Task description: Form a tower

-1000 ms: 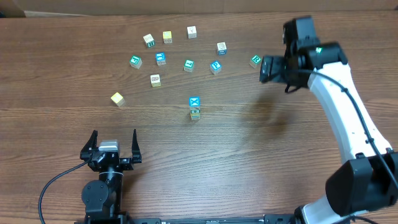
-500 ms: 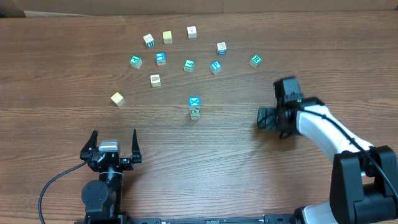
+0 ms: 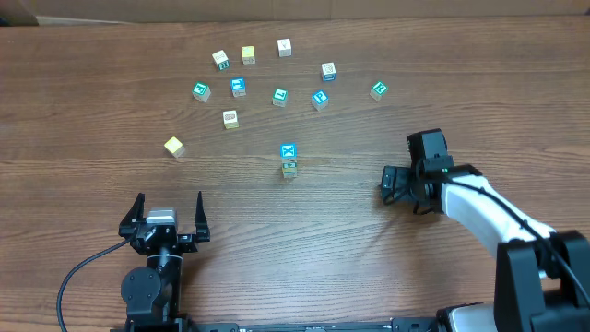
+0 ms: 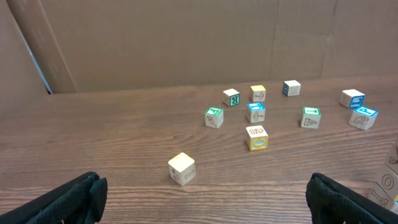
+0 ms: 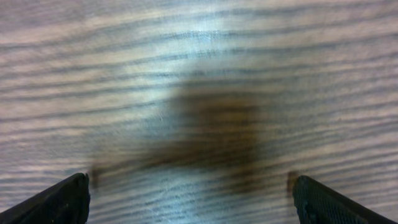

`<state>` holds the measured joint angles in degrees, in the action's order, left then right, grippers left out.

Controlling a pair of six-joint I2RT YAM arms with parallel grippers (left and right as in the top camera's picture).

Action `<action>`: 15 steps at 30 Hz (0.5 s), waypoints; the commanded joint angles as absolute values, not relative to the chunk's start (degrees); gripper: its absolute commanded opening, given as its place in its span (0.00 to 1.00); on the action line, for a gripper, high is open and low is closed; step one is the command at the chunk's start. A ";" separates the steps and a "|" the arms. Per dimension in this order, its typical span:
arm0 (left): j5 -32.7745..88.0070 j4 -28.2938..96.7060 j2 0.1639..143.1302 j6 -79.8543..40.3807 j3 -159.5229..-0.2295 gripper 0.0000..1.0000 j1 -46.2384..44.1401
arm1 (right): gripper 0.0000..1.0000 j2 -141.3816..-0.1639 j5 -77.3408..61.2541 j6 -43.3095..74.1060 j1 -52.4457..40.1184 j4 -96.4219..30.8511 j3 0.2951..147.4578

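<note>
The tower (image 3: 289,161) stands mid-table as a short, narrow stack: a blue-faced cube with a white X (image 3: 289,151) on top of a cream cube with green marks (image 3: 289,170). My left gripper (image 3: 169,201) rests near the front left, open and empty, with its fingers (image 4: 68,199) spread wide. A cream cube (image 4: 181,168) lies a little ahead of it. My right gripper (image 3: 387,184) hangs low to the right of the tower, pointing down at the table. Its jaws are open, and its fingertips (image 5: 62,199) frame only blurred table wood.
Several loose cubes lie in an arc behind the tower, from a cream one (image 3: 174,146) at the left to a teal one (image 3: 379,89) at the right. The wooden table (image 3: 304,249) spans the whole view. A cardboard wall (image 4: 186,43) backs its far edge.
My right arm has swung from high at the back right down and forward to the table right of the tower. The left arm and the cubes have not moved.
</note>
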<state>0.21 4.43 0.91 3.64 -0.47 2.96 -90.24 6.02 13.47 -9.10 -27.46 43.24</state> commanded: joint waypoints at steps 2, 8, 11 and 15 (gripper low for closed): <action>-0.16 4.47 0.25 5.17 -0.27 1.00 2.61 | 1.00 -83.66 5.85 13.23 -9.26 -22.33 36.36; -0.16 4.47 0.25 5.15 -0.27 1.00 2.63 | 1.00 -76.16 6.07 13.21 -9.23 -19.03 26.02; -0.16 4.47 0.25 5.17 -0.27 1.00 2.63 | 1.00 -73.28 7.70 13.19 -9.26 -16.32 23.03; -0.16 4.47 0.25 5.17 -0.27 1.00 2.63 | 1.00 -70.17 7.90 12.97 -9.23 -12.75 20.95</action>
<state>0.21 4.45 0.91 3.64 -0.47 2.98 -72.53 7.09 13.08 -9.15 -14.92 22.81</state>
